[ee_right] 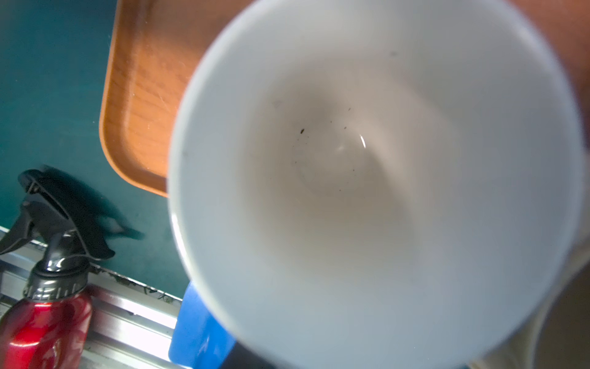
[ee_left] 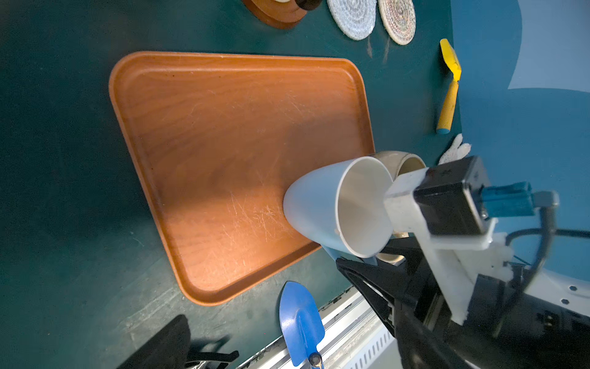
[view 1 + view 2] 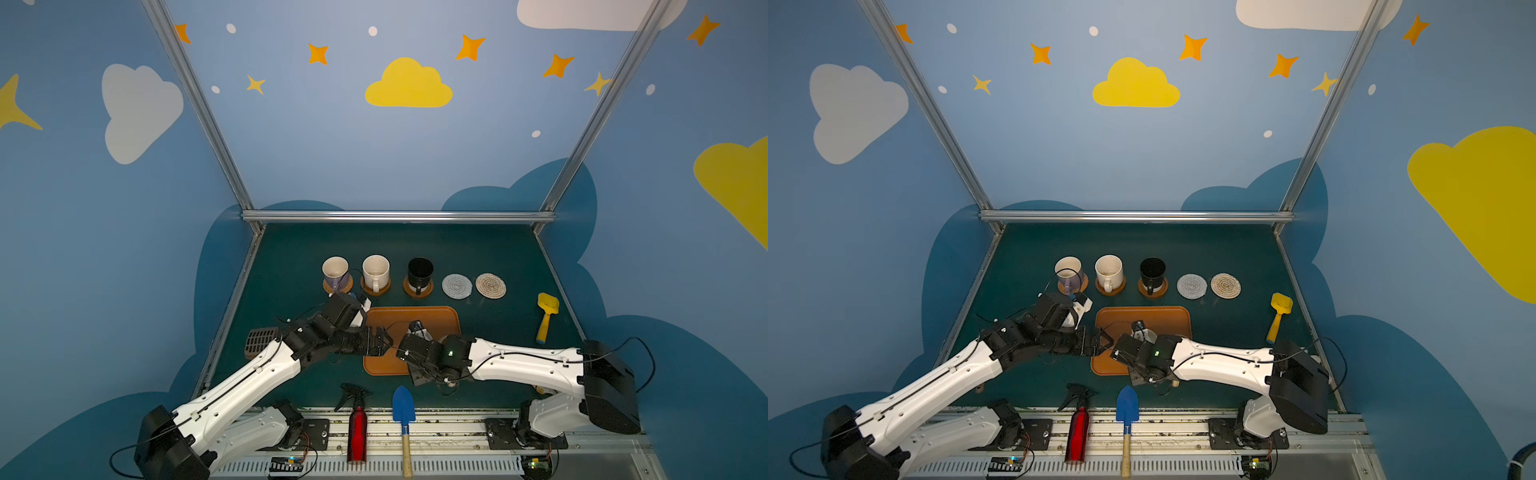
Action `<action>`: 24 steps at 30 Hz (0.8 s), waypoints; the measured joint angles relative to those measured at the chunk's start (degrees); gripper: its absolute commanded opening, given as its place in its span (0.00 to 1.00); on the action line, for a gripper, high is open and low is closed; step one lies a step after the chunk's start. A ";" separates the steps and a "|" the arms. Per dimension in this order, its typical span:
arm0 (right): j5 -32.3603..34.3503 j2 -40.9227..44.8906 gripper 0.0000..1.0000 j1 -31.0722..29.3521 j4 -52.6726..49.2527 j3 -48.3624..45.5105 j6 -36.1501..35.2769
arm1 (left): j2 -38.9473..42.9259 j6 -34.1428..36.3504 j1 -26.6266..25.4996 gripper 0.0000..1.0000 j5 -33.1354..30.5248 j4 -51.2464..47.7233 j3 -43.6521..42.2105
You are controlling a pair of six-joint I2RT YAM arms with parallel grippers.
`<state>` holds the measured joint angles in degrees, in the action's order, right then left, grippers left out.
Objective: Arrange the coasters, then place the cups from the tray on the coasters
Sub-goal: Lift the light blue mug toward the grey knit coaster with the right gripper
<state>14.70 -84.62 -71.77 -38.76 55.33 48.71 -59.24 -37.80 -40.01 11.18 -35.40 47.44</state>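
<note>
Fourth cup pickup: right claw (image 2: 354, 265) pinching blue mug (image 2: 313, 204) handle, mug upright on tray (image 2: 223, 143). Left claw (image 3: 382, 338) spread, alongside. Next, likely: lift, carry ahead to grey coaster (image 3: 456, 286).

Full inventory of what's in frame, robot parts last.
tray: one, orange-brown, centre
lilac mug, cream mug, black mug: one each, back row
rattan coaster: one, tan, under lilac mug
wooden coasters: two, brown, under cream and black mugs
rope coasters: two, grey-white, beige, bare, row's right end
light blue mug: one, upright at tray's corner
tan mug: one, beside it, mostly hidden
spray bottle: one, red, front edge
trowel: one, blue, front edge
scoop: one, yellow, right
grate: one, grey, left
glove: one, white, partly hidden
left end effector: open, empty
right end effector: closed on light blue mug's handle
</note>
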 measured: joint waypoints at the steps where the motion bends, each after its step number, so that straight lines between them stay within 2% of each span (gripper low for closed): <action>1: 0.13 0.00 0.19 0.00 -0.04 0.00 -0.09 | 0.00 0.00 0.00 1.00 0.00 0.07 0.00; 8: 1.01 0.02 0.11 0.22 -0.07 0.00 -1.44 | 0.00 -0.02 0.15 0.99 0.90 1.64 -0.35; 15: 0.94 0.74 0.01 0.59 -0.61 0.00 -3.26 | 0.98 -1.09 2.12 0.99 5.81 6.27 -3.30; 24: 0.22 8.48 0.00 3.89 -2.27 1.49 -7.37 | 5.20 -3.87 4.90 1.00 10.86 11.39 -4.66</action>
<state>14.92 -76.14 -67.88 -41.04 56.82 41.34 -54.04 -41.67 -35.11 22.04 -24.01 42.78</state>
